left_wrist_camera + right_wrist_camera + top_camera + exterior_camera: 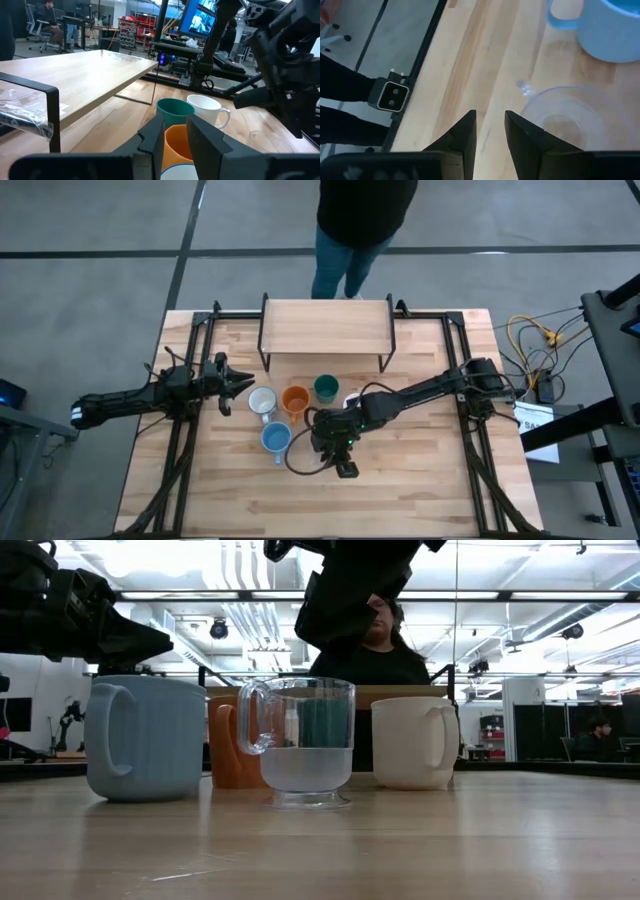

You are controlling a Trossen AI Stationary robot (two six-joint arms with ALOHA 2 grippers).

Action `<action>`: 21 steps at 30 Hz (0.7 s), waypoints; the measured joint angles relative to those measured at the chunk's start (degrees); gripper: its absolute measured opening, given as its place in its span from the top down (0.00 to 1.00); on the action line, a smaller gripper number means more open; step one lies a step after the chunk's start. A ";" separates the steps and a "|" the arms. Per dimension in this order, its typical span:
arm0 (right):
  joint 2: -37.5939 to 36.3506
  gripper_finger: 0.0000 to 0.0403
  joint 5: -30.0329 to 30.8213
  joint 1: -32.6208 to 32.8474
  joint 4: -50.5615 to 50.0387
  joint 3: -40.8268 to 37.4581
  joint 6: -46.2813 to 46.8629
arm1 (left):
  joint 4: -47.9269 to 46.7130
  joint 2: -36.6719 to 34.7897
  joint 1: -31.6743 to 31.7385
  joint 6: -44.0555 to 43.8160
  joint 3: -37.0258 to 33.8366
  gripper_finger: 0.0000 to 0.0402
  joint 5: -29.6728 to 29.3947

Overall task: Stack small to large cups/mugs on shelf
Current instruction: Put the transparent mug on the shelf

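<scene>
Several cups stand on their bases on the table, in front of the shelf (325, 330): a white mug (262, 401), an orange mug (295, 399), a dark green cup (326, 388), a light blue mug (276, 439) and a clear glass (300, 740). A second white mug (415, 742) is partly hidden under my right arm in the high view. My right gripper (490, 130) hangs open above the table, slanting down, with the glass (570, 120) just beside its fingers. My left gripper (175, 140) waits open and level at the table's left, facing the white mug and the orange mug (177, 145) beyond it.
A person stands beyond the table's far edge, behind the shelf (75, 75). A small camera (392, 95) sits at the table's near edge. Black frame rails (185, 430) run along the table's left and right sides. Bare wood lies near the front edge.
</scene>
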 joint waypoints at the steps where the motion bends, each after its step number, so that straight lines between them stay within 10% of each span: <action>1: 0.00 0.76 0.00 -0.24 -0.04 0.00 -0.07 | 0.01 0.00 0.00 0.01 0.00 0.83 0.00; 21: 0.08 0.76 0.28 -2.02 -6.69 0.00 -6.11 | 0.00 0.00 0.00 0.00 0.00 0.83 0.00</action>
